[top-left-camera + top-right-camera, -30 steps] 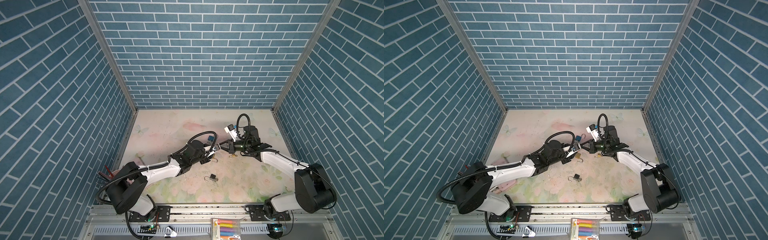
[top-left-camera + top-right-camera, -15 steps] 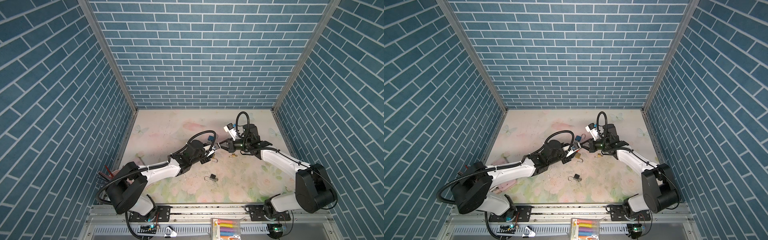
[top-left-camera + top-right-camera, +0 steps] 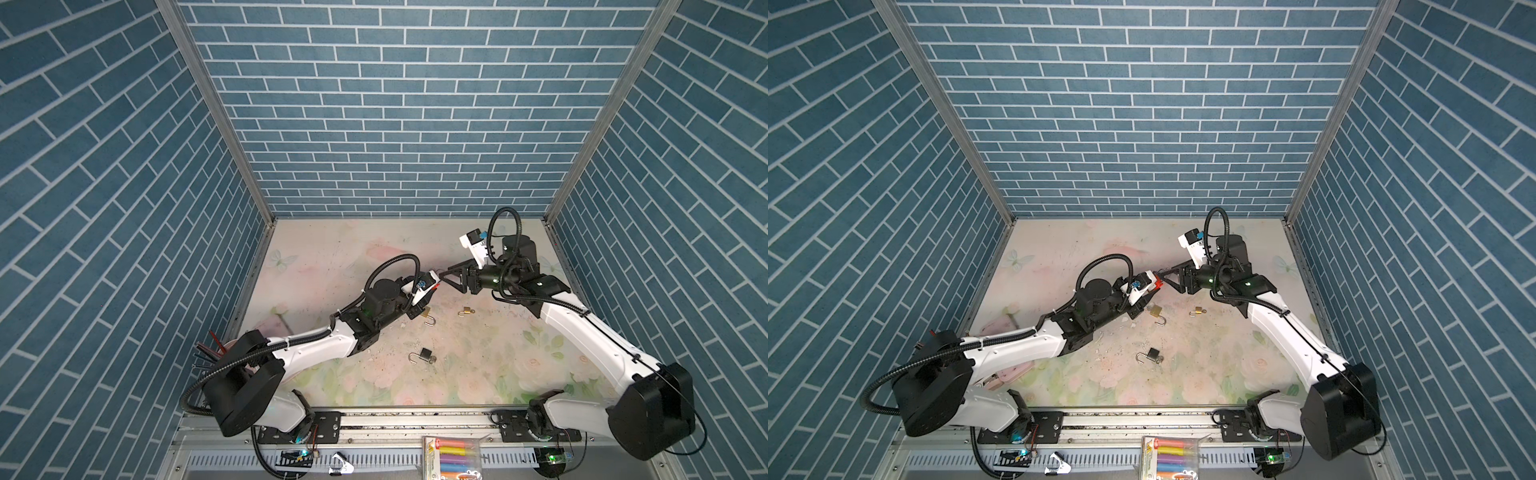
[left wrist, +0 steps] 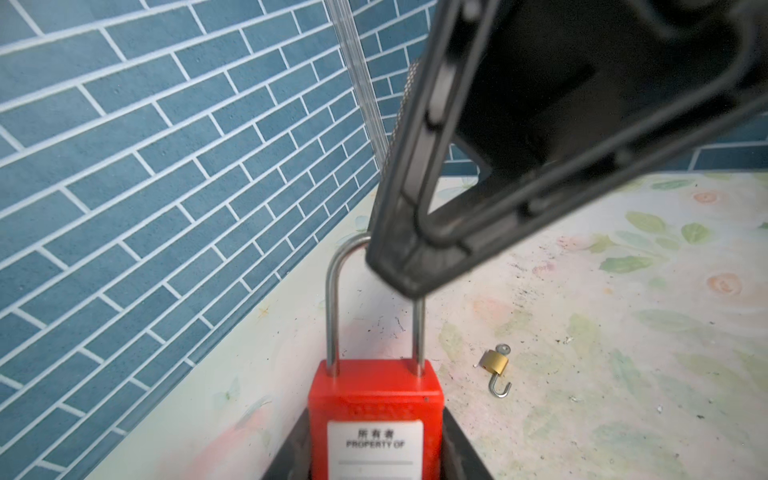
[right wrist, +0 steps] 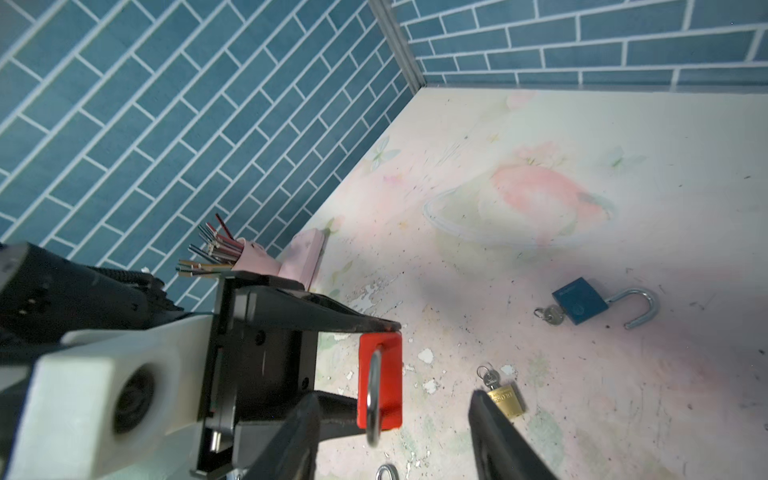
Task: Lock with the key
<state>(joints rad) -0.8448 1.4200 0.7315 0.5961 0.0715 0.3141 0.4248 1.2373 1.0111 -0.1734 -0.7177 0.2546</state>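
Padlock count five: one red padlock [image 4: 376, 399], one blue padlock [image 5: 579, 306], one black padlock, two brass padlocks [image 3: 427, 313] [image 3: 467, 310].

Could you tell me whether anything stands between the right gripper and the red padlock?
Nothing visible does: the right gripper, jaws open, flanks the shackle of the red padlock, held by the left gripper.

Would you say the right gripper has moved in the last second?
Yes: the right gripper has shifted toward the back wall, away from the small brass padlock.

Bare table [image 3: 353, 249] toward the back wall; right gripper [image 3: 444, 277] close over the red padlock [image 4: 376, 399].
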